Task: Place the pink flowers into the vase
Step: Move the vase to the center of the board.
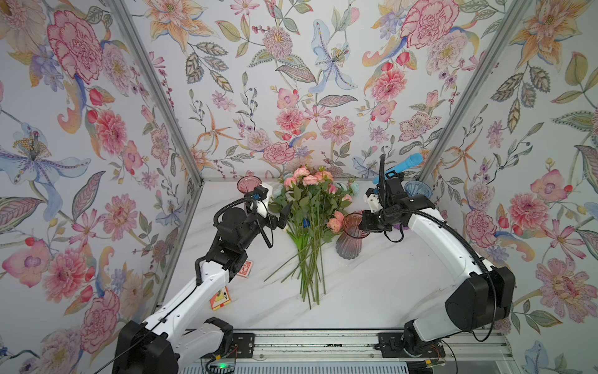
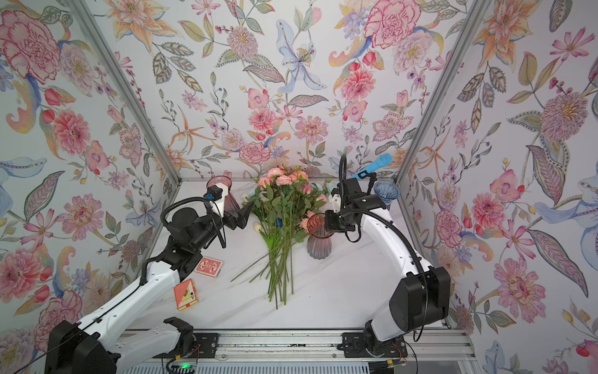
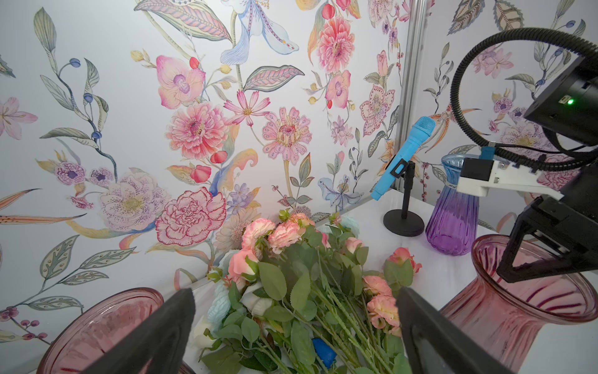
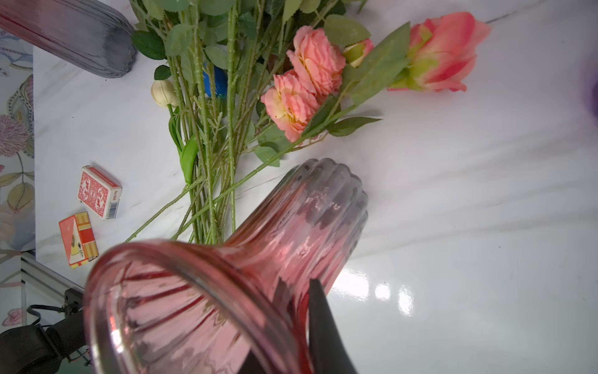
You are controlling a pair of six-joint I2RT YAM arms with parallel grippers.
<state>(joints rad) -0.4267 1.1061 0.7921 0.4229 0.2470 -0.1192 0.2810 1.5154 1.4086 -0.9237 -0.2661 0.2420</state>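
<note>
The vase (image 1: 347, 247) crowds the pink flowers (image 1: 310, 180); stem ends (image 1: 310, 291) lie open.

White arm links (image 1: 208, 283), bulky black joints (image 1: 475, 301) — ribbed black cables (image 3: 517, 32) running along each.

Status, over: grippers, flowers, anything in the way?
Left gripper open over the pink flowers. Right gripper shut on the pink vase rim. Flowers lie on the table, none in. White and pale blue blooms mixed among the stems.
</note>
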